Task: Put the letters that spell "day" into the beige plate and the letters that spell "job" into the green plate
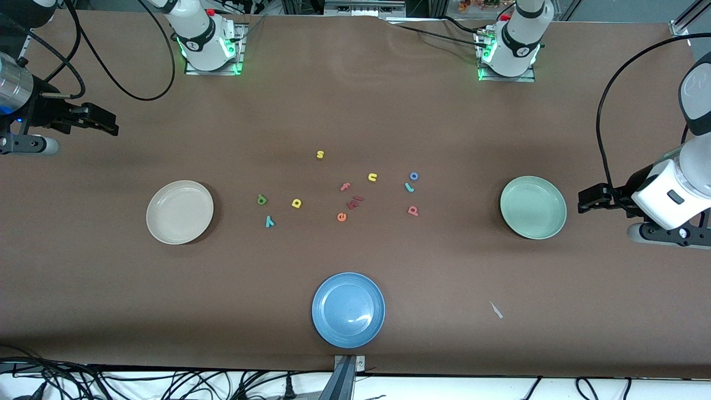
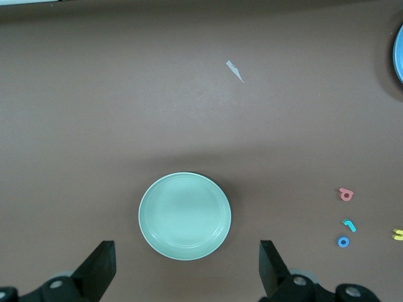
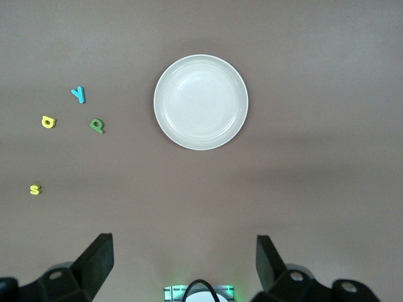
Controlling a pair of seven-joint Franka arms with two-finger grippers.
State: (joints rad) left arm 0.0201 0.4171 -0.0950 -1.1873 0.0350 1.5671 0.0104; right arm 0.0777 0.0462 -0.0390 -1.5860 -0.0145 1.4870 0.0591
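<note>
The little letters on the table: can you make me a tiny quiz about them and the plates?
1. True or false: the beige plate already holds a letter.
2. Which is nearest the green plate? A) green d B) red-pink b C) yellow s
3. Fill in: the left claw and right claw are both ____.

Key: 1 false; 2 B; 3 open.

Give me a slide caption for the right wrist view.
Open right gripper over bare table, beige plate empty, green d, yellow a, teal y nearby.
</note>
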